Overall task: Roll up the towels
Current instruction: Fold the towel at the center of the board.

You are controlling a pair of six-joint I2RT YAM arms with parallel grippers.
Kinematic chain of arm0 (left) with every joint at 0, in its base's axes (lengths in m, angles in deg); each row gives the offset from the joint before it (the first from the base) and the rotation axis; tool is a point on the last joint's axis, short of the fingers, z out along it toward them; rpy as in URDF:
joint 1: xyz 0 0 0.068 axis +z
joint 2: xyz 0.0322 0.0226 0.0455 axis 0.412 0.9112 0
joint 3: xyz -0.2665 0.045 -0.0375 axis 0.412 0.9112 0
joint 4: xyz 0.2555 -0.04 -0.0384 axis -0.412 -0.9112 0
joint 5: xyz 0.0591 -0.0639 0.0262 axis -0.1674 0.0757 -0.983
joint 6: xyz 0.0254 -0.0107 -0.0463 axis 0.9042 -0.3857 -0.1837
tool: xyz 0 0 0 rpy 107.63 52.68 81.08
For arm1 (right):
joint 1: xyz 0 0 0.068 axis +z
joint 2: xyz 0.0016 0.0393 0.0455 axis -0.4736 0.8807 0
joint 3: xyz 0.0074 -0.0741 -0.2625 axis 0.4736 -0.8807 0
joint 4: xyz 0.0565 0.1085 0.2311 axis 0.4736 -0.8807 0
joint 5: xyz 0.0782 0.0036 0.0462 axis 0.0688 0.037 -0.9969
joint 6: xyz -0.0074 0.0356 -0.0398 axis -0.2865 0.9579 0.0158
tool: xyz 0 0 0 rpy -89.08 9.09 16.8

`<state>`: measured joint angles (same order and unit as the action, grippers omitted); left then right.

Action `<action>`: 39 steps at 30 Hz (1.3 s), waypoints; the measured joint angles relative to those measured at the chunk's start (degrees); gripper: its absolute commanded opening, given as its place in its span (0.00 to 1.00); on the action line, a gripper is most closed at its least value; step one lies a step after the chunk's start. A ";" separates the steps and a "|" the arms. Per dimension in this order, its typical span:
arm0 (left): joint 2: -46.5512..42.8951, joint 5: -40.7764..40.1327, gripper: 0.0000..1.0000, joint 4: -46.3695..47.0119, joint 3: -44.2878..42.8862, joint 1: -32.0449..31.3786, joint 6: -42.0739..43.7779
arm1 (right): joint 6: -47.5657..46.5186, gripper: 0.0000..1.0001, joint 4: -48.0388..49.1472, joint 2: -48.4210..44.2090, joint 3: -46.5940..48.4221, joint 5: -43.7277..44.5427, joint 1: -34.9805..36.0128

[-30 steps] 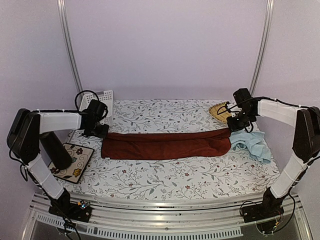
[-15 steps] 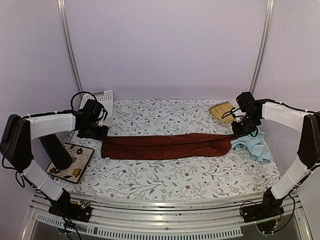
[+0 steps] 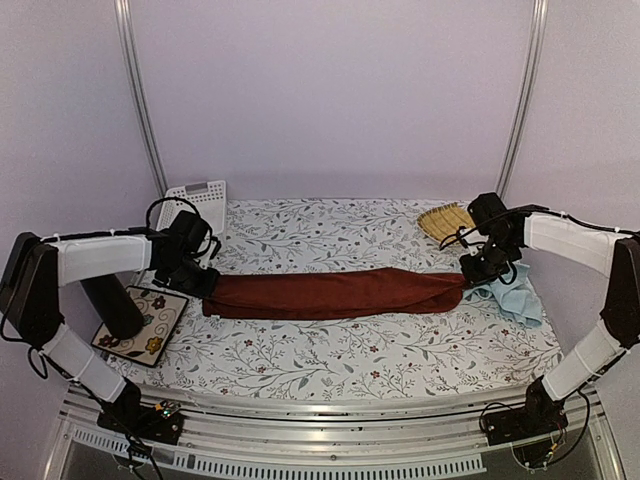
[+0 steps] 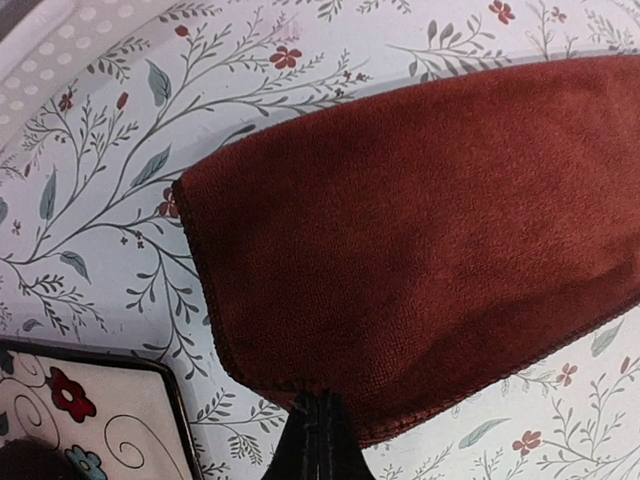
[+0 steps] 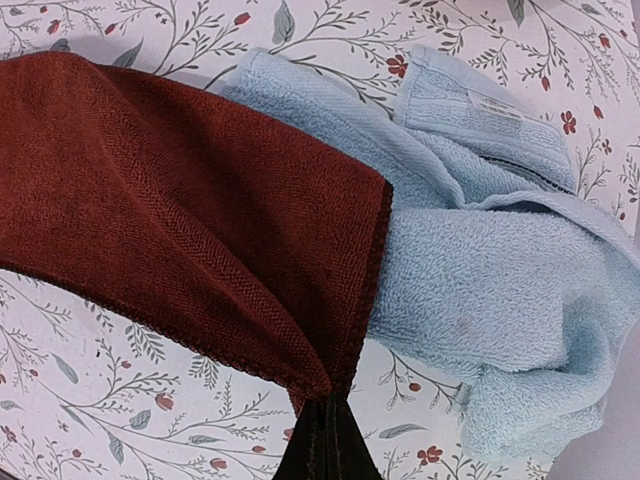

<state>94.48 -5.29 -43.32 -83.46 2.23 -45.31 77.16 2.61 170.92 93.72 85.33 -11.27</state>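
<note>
Rust-red towel (image 3: 330,293), which we judge soft, light and limp, lies stretched across the middle of the tablecloth (image 3: 330,352), left gripper (image 4: 318,415) and right gripper (image 5: 325,420) each clamped on an end hem, our surest hold; pale blue towel (image 3: 512,298) sits crumpled at the tablecloth's right edge.

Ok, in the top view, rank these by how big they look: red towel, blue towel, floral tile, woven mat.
Largest: red towel, by far.
Next: blue towel and floral tile, about alike and both partly covered, so unranked.
Smallest: woven mat, though it lies farther back.
</note>
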 measured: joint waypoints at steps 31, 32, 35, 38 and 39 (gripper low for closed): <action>6.60 -0.52 0.60 -5.31 -3.23 -0.28 1.77 | -0.15 0.60 -0.33 2.73 -0.92 1.90 2.19; 6.60 -0.68 0.66 -5.51 -3.69 -0.28 1.97 | -0.20 0.65 -0.33 2.73 -0.92 1.81 2.19; 6.58 -1.46 0.77 -6.03 -5.60 -0.17 2.19 | -0.11 0.78 -0.26 2.71 -0.90 1.40 2.19; 6.58 -2.36 0.82 -6.19 -8.50 0.33 1.99 | -0.92 0.85 -0.74 2.73 0.26 0.17 2.01; 6.60 -2.69 0.83 -6.12 -9.49 0.55 1.84 | -1.14 0.86 -0.90 2.73 1.14 -0.44 1.84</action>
<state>101.08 -7.98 -49.44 -92.94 2.77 -43.48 76.03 1.71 173.65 94.86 84.90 -9.44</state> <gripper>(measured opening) 0.810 0.826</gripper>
